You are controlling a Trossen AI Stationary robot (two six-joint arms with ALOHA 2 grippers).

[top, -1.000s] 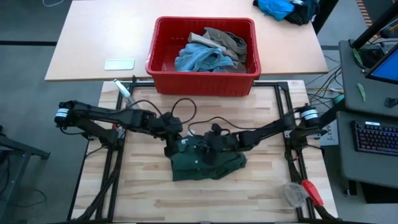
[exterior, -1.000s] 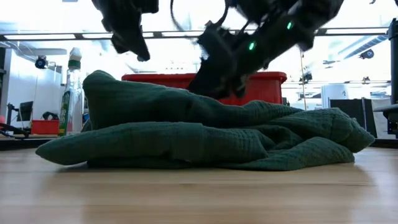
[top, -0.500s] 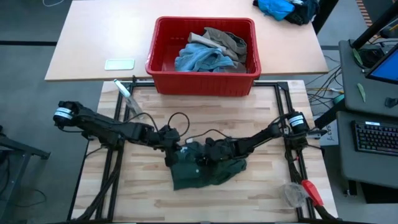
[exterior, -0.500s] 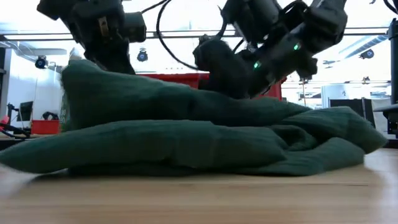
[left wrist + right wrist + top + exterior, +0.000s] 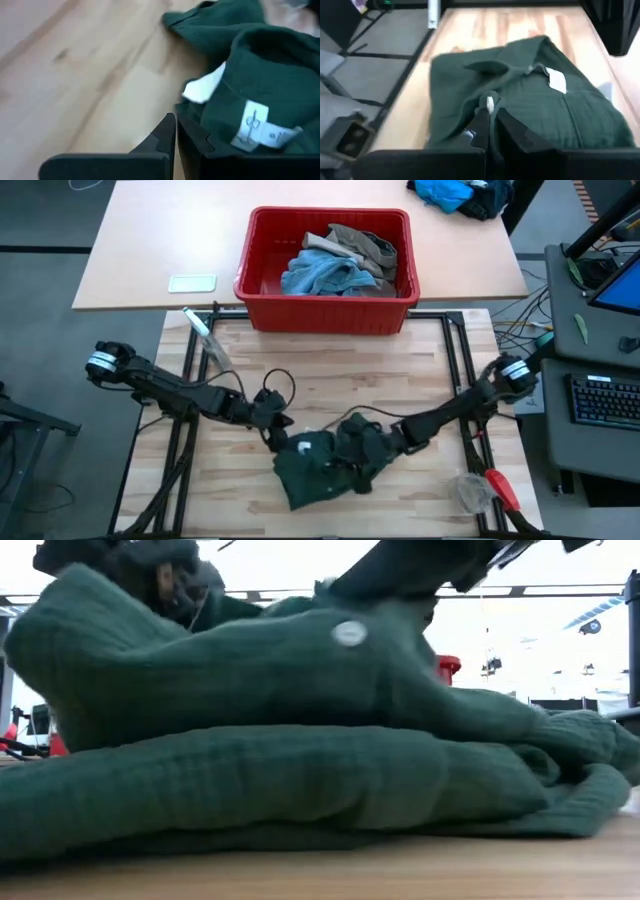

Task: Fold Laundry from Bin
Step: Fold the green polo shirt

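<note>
Well in front of the bin (image 5: 325, 255), the left pincer (image 5: 273, 430) is shut and empty beside the dark green shorts (image 5: 320, 470); the right pincer (image 5: 362, 448) clamps them. Pulling could slip a corner free and bunch the fold.

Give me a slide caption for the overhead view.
The right hand pinches the green shorts on the wooden table before the red bin.

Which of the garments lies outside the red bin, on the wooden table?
The dark green shorts. Only the right gripper holds them; the light blue denim and khaki piece lie in the bin.
</note>
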